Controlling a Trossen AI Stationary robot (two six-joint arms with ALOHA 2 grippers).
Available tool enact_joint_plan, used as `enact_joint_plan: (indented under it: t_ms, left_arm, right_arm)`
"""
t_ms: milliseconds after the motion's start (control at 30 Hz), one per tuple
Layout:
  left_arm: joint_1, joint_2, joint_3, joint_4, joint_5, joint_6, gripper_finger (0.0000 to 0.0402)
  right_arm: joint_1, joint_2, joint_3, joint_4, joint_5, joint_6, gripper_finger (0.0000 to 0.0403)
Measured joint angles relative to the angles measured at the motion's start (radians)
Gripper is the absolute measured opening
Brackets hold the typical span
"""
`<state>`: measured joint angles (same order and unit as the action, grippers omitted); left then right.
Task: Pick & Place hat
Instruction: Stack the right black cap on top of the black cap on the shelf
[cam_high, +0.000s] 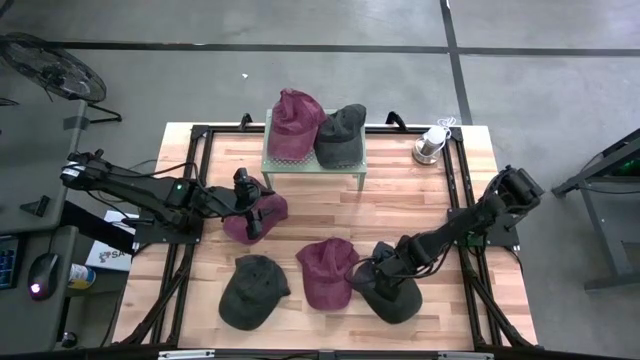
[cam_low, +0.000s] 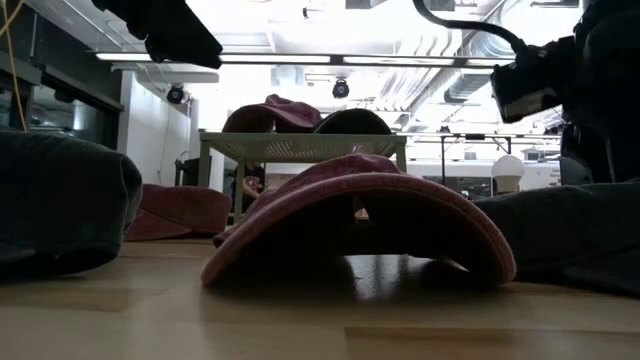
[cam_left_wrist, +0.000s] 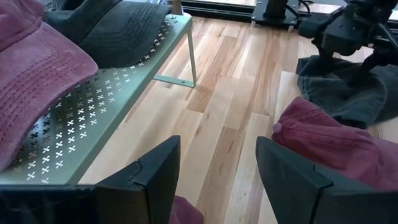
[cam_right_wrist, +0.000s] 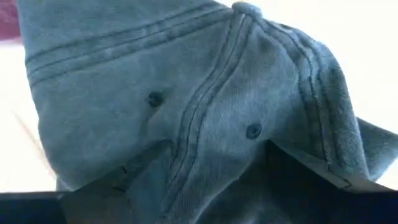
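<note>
On the wooden bench the right pincer is down on a dark grey cap at the near right; its wrist view is filled by that cap's crown, with the two dark fingers spread apart against the cloth, so the pincer stands open and touches the cap, though whether it holds any fabric cannot be told. The left pincer sits over a maroon cap left of centre, its fingers parted, with a bit of maroon showing just below the gap between them. Between the arms, near the front edge, lie a second maroon cap and another dark cap, apart from both pincers. At the back a pale green perforated shelf carries one maroon cap and one dark cap side by side, touching. A small white lamp-like object stands at the far right corner.
</note>
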<state>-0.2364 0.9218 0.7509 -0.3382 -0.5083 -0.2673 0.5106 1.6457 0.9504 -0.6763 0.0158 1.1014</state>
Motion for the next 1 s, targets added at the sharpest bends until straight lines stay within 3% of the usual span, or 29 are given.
enact_joint_plan:
  t_ms: [133, 267, 667, 1000]
  left_arm:
    - [0.000, 0.000, 0.000, 0.000, 0.000, 0.000, 0.0204]
    - [0.000, 0.000, 0.000, 0.000, 0.000, 0.000, 0.0204]
    - [0.000, 0.000, 0.000, 0.000, 0.000, 0.000, 0.0204]
    - [0.000, 0.000, 0.000, -0.001, 0.000, -0.008, 0.0204]
  right_arm:
    - [0.000, 0.006, 0.000, -0.001, 0.029, 0.023, 0.0254]
    - [0.000, 0.006, 0.000, -0.003, 0.057, 0.025, 0.0219]
    - [0.000, 0.006, 0.000, 0.001, 0.091, -0.025, 0.0018]
    - [0.003, -0.061, 0.044, -0.090, 0.142, -0.012, 0.0004]
